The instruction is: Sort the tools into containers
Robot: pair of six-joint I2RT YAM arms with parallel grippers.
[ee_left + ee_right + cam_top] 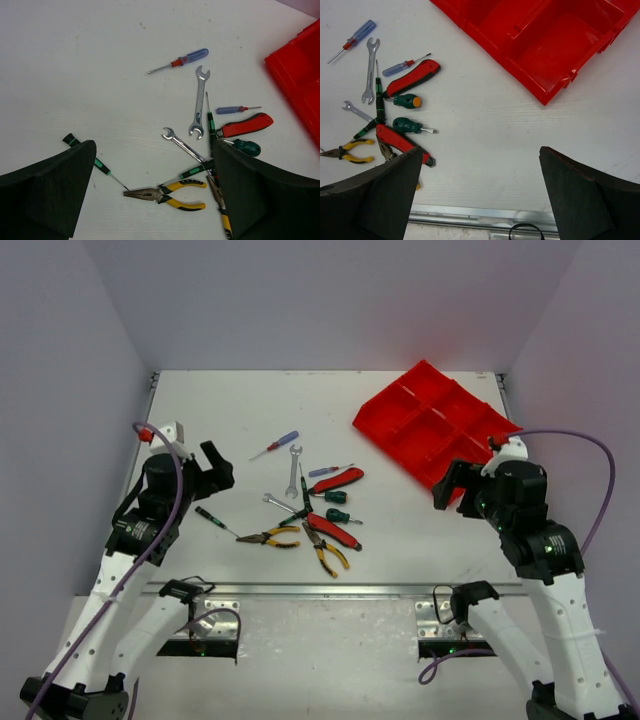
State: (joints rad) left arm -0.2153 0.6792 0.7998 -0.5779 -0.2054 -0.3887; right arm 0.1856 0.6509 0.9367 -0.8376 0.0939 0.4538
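Left fingers (47, 192): I see them wide apart, empty.
Right fingers (585, 195): likewise spread, empty.
Tools (333, 530): clustered on counter (220, 410).
Tray (430, 412): far right.

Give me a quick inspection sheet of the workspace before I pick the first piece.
Surface: white table, no spills or marks of note.
Job's things: hand tools in a loose, partly overlapping pile mid-table; one green-and-black screwdriver lies apart to the pile's left; red tray far right, its visible compartments hold nothing.
Clutter: nothing seen.
Grippers: left tool and right tool both open, holding nothing, each off to its side of the pile.
Cables: left purple cable and right purple cable run along their arms, away from the pile.
Surroundings: plain walls on three sides; metal rail at the near edge.
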